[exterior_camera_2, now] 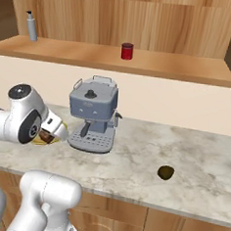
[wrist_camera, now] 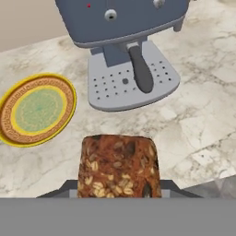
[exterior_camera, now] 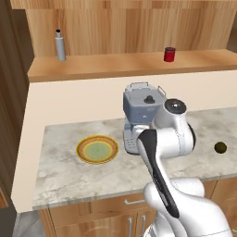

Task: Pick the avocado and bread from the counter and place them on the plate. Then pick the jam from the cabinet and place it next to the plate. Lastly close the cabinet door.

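The hand view shows the claw (wrist_camera: 119,193) clenched on the bread (wrist_camera: 118,167), lower centre, plate (wrist_camera: 37,109) at left. From the right base view the avocado (exterior_camera_2: 166,172) lies lower right on the surface (exterior_camera_2: 148,159), the bread seemingly a dark sliver in the claw at left.

The scene was viewed from behind the arm by both base cameras, aimed forward and down over the beige-grey marbled stone counter (exterior_camera: 65,173) from left and right. The grey-blue coffee machine (exterior_camera: 141,111), the wooden shelf (exterior_camera_2: 141,63) and the small red can (exterior_camera_2: 127,50) were shared by both. The coffee machine and the round yellow-rimmed, green-centred plate (wrist_camera: 38,109) were seen close from above by the hand camera.
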### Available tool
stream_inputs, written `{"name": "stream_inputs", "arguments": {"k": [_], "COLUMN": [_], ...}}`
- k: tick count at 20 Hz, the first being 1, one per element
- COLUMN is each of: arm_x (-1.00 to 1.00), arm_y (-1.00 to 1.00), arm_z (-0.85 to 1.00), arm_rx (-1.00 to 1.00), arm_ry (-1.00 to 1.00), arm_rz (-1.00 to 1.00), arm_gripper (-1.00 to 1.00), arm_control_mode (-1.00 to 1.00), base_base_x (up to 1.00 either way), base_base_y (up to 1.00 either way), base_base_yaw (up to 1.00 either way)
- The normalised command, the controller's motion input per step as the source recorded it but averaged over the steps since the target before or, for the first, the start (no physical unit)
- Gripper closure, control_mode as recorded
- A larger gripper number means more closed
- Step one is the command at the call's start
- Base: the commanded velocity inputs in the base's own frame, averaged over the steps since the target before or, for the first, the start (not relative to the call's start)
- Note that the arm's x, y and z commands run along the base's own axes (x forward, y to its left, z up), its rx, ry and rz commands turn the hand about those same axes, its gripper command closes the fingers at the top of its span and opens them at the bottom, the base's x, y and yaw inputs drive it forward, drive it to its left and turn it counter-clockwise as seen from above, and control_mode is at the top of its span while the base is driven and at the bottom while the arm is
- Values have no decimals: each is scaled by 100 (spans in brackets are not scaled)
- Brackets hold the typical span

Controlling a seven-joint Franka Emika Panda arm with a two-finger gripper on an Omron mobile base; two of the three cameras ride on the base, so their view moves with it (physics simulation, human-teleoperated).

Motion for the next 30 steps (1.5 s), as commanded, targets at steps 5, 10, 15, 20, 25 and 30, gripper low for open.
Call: {"name": "stream_inputs", "arguments": {"k": [5, 10, 15, 20, 25, 30], "arm_x": [0, 0, 0, 4, 18, 30], "arm_y": [50, 51, 50, 48, 42, 23], "arm_z": [26, 19, 6, 0, 0, 0], "arm_rx": [0, -1, -2, -3, -1, 0], "arm_ry": [0, 0, 0, 1, 3, 3], "arm_rz": [1, 3, 3, 1, 1, 3], "arm_gripper": [100, 100, 100, 100, 100, 100], "arm_control_mode": [-100, -100, -100, -100, -100, -100], "base_base_x": [0, 0, 0, 0, 0, 0], "base_base_y": [0, 0, 0, 0, 0, 0], "base_base_yaw": [0, 0, 0, 0, 0, 0]}}
